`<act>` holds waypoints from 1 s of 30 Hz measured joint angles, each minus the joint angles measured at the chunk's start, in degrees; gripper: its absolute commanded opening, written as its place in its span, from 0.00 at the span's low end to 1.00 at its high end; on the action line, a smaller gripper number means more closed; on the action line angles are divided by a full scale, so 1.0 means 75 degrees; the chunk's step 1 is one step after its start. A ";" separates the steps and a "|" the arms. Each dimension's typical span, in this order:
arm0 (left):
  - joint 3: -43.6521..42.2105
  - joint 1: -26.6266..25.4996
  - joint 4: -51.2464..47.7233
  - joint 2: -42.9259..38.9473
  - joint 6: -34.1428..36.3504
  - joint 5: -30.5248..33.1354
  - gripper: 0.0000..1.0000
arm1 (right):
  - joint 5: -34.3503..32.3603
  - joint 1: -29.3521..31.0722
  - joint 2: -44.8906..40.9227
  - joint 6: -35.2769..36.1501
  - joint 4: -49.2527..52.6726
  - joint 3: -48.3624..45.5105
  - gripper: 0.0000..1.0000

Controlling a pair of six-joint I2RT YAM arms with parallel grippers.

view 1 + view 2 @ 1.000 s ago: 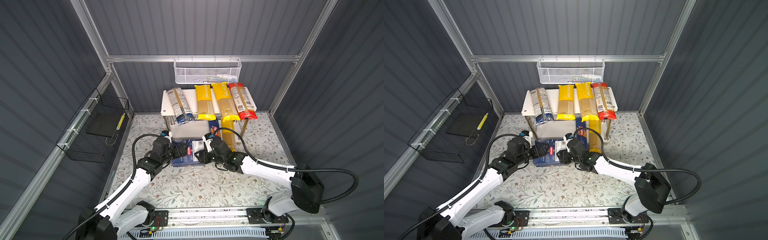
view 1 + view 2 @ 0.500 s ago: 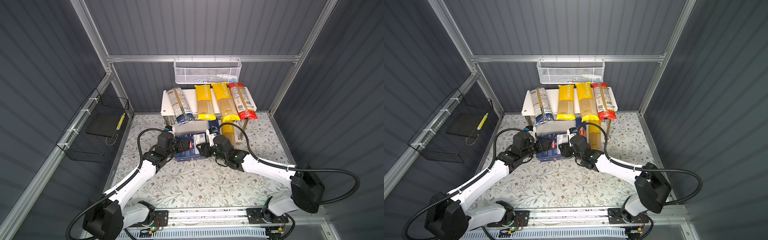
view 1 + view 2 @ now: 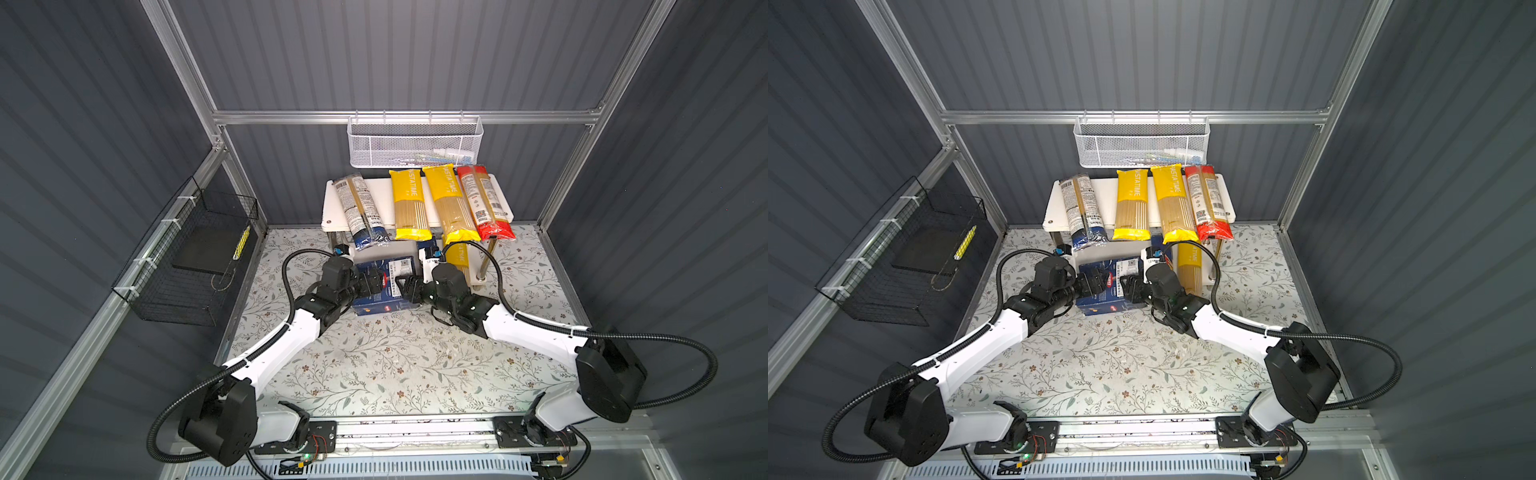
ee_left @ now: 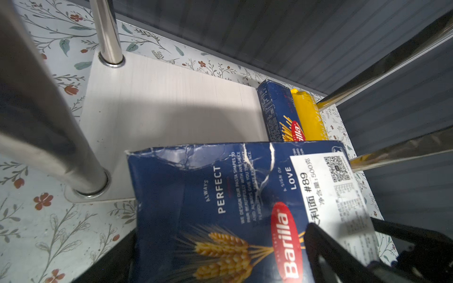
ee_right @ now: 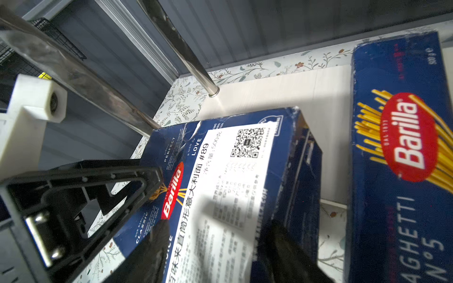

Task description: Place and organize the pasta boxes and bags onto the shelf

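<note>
Both grippers hold the wide blue Barilla box (image 3: 384,286) (image 3: 1105,286) from either side, at the front of the shelf (image 3: 332,199). My left gripper (image 4: 220,264) (image 3: 370,282) is shut on it, and so is my right gripper (image 5: 220,254) (image 3: 405,286). The box's far edge (image 4: 201,152) reaches over the lower board (image 4: 171,103). On that board lie the narrow Spaghetti box (image 5: 404,171) (image 4: 277,115) and a yellow bag (image 4: 308,115) (image 3: 459,262). The top board carries a navy-ended bag (image 3: 361,212), two yellow bags (image 3: 409,208) (image 3: 451,208) and a red-ended bag (image 3: 484,203).
Chrome posts (image 4: 107,31) (image 4: 49,122) flank the lower board's left side, close to the wide box. A white mesh basket (image 3: 415,143) hangs on the back wall above the shelf. A black wire basket (image 3: 187,266) hangs on the left wall.
Both arms have carried the wide box back from the floral table toward the shelf, so its far end now overlaps the lower board. Both grips are unchanged.
</note>
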State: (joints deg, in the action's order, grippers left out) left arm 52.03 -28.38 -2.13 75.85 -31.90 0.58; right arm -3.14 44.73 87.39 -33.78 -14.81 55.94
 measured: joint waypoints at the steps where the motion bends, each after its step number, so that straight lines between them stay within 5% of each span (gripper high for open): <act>1: 0.0044 0.0000 0.0020 0.0061 0.0003 0.0023 1.00 | 0.0026 -0.0050 0.0050 -0.0044 -0.0090 0.0000 0.65; 30: 0.1766 -0.0006 -0.0731 0.1786 0.0341 0.0877 1.00 | 0.0443 -0.0772 0.1055 -0.0478 -0.0918 0.0391 0.69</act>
State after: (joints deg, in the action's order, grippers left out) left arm 65.28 -28.42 -7.62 89.25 -29.34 7.16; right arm 0.19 38.94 95.31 -37.36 -21.69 58.87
